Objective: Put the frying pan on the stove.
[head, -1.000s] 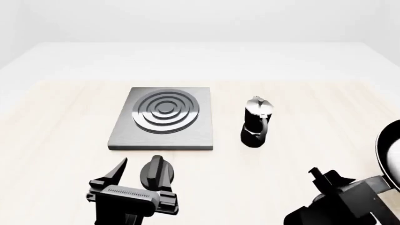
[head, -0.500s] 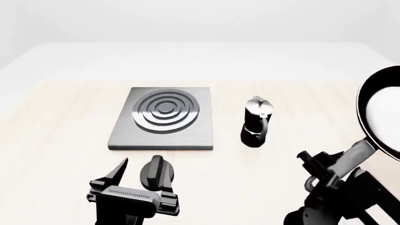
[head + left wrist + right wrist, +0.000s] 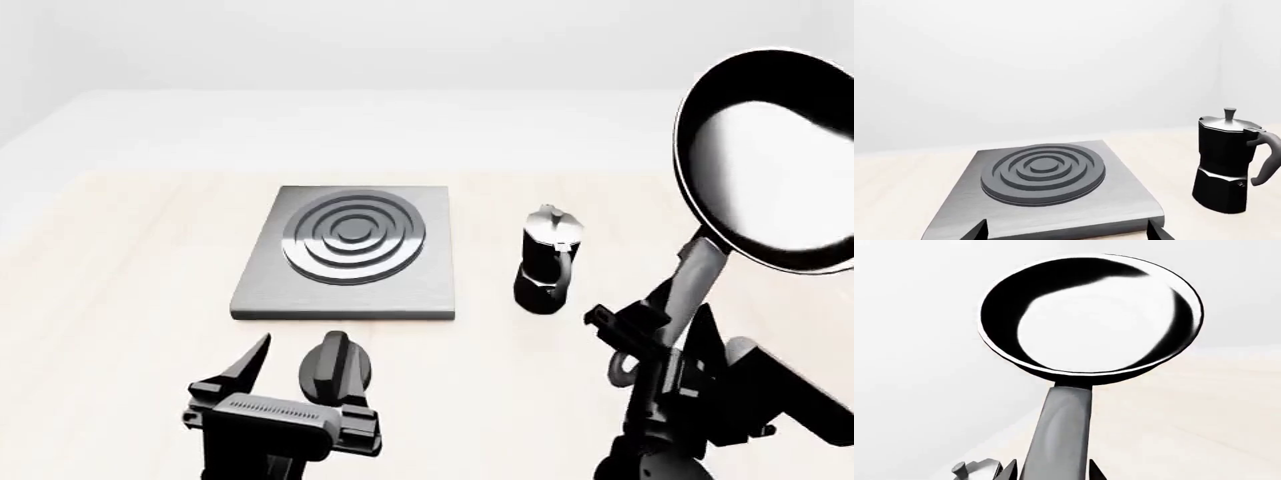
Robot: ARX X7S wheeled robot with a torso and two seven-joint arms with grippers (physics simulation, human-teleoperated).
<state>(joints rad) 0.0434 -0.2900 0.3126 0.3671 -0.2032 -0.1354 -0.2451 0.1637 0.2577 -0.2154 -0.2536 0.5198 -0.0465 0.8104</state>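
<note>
The right hand (image 3: 654, 345) is clamped on the handle of the frying pan (image 3: 774, 160), which is lifted clear of the table (image 3: 120, 290). The pan's long axis runs from the hand up and away, the bowl high above the hand and tilted so its shiny inside faces the head camera. The loop end of the handle hangs just below the grip.

Between this hand and the stove (image 3: 350, 252) stands a moka pot (image 3: 546, 260), upright, just beside the stove's edge and apart from it, its handle turned to the right. The stove lies flat, well off to the hand's left, nothing on its ringed burner.

The left hand (image 3: 294, 375) rests low, its fingers spread, with the stove just ahead of it. A small black knob-shaped thing (image 3: 331, 366) lies between the fingers; whether they touch it I cannot tell.

The left wrist view shows the stove (image 3: 1044, 180) close ahead and the moka pot (image 3: 1227, 160) beside it, but no pan. The right wrist view shows the frying pan (image 3: 1087, 315) along its handle, the fingers at either side, and the moka pot's lid (image 3: 977, 470) at the edge.
</note>
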